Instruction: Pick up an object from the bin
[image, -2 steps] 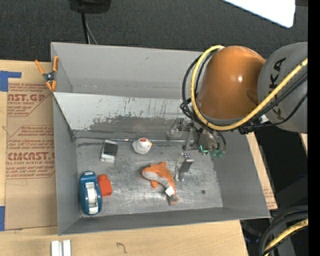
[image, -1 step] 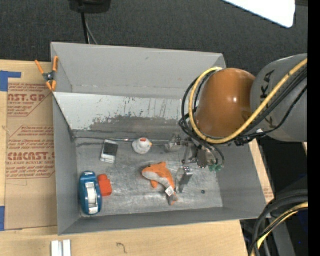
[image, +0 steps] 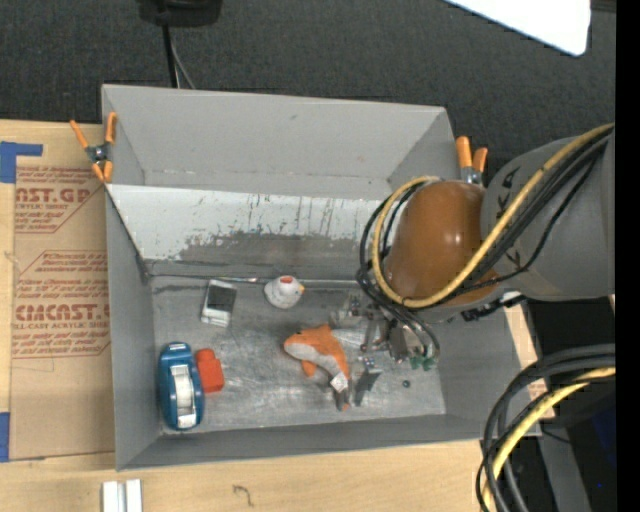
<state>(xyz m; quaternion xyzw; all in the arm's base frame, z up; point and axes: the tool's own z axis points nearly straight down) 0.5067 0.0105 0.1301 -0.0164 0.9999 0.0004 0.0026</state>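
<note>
The gripper (image: 356, 388) is low over the bin floor, right of the middle and close to the near wall. Its dark tip points down and a little left. Whether it is apart or together I cannot tell, as the wrist parts above hide much of it and the tip reads as one dark shape.

Just left of the tip lies an orange toy (image: 314, 347), orange with white patches and irregular in shape. It lies on the floor, its broad end toward the middle of the bin and its narrow end running near and right to the tip. The two look to be touching or nearly so, and nothing shows the toy clamped.

Above the gripper sits the wrist's rounded orange-brown cover (image: 432, 240), looped by yellow and black cables (image: 378, 232). The grey arm (image: 560, 220) behind it leaves to the right, over the bin's right wall.

Farther left along the far edge of the floor are a small white round piece (image: 284, 291) with a reddish top and a small pale box (image: 218, 302), apart from each other and from the toy. At the near left corner a blue and white tape measure (image: 180, 385) lies beside a small orange block (image: 210, 371) on its right. The grey bin (image: 270, 150) has sloped walls, the far one scuffed along its foot.
</note>
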